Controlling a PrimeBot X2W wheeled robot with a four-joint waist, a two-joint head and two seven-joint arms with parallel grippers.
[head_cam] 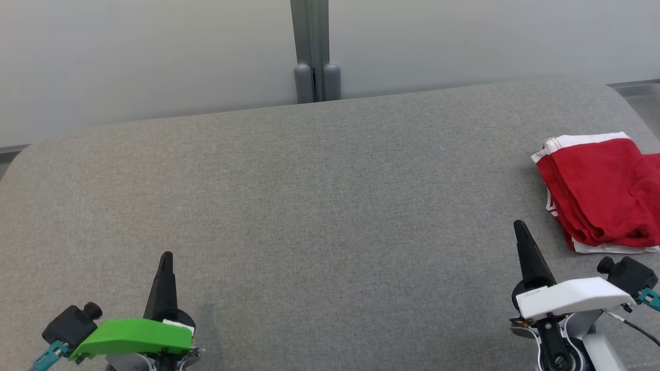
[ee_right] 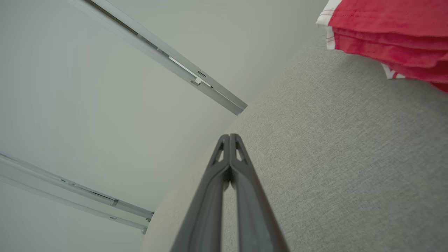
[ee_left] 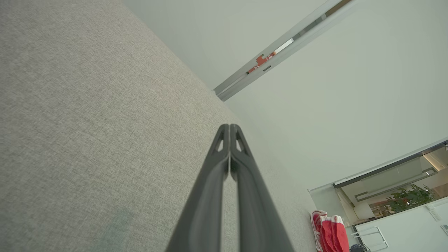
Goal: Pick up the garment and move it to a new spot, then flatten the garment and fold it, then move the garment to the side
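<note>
Partly cropped, the folded garment (head_cam: 603,193) overruns the frame's right edge.

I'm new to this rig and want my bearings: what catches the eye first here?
The red garment with white trim lies folded at the right of the grey surface. Nearer the camera, the left gripper, green-capped, and the right gripper, white-capped, are both shut and empty.
</note>
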